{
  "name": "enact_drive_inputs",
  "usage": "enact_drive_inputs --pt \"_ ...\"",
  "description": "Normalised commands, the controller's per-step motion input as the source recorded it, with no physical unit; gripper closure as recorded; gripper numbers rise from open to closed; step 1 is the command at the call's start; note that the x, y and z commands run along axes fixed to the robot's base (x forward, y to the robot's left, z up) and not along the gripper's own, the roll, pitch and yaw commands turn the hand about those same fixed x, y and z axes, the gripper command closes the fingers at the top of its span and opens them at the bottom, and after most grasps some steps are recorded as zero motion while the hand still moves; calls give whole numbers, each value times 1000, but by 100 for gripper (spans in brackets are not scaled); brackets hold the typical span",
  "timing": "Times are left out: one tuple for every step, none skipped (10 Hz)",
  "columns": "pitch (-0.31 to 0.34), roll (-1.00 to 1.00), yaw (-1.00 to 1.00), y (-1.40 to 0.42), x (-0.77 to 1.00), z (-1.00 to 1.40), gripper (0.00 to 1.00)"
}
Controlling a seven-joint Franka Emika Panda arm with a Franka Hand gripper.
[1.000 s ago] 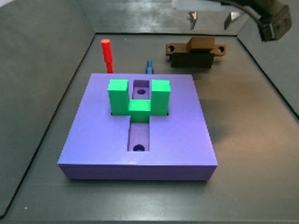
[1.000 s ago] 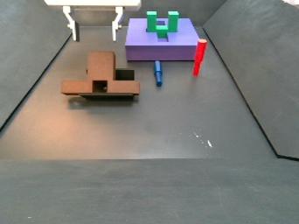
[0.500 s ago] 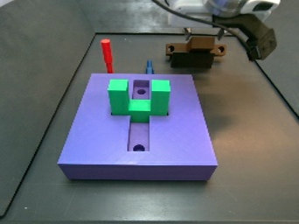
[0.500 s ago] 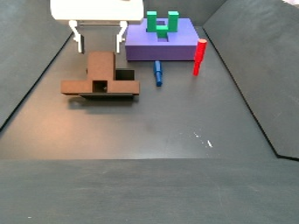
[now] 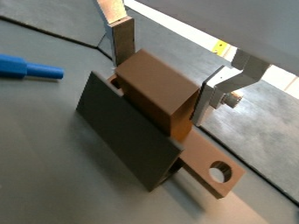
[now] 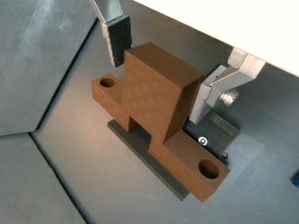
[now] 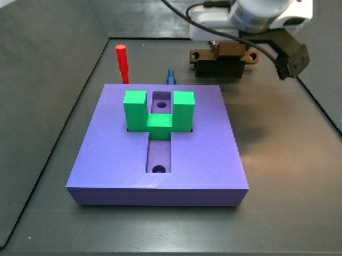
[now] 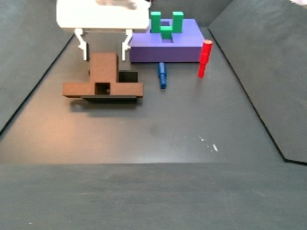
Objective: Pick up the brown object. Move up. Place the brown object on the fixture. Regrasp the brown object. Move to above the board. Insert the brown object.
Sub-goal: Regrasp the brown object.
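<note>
The brown object [image 5: 158,83] is a tan-brown stepped bar with round holes at its ends. It lies across the dark fixture [image 5: 122,131], and both wrist views show it, as here [image 6: 158,96]. My gripper [image 5: 163,72] is open and low over it. One silver finger [image 6: 117,39] stands on each side of the raised middle block with a small gap. In a side view the gripper [image 8: 103,47] hangs over the brown object [image 8: 106,76]. The purple board [image 7: 167,145] with its green U-shaped block [image 7: 160,108] lies apart from it.
A red peg [image 7: 122,62] stands upright by the board's far edge. A blue peg [image 7: 171,75] lies between the board and the fixture and also shows in a wrist view [image 5: 30,68]. Dark walls bound the floor.
The gripper has come down from high above until its fingers stand on either side of the brown object. The brown object and the fixture have not moved.
</note>
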Motion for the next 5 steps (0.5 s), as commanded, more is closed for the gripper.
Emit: enact_drive_inputs --pt "54 157 137 0 54 -117 0" --pt "91 166 126 -17 117 -77 0" --pt "66 171 143 -31 57 -74 0" --pt "60 260 197 -74 49 -60 0" --pt "37 357 226 -94 26 -94 0"
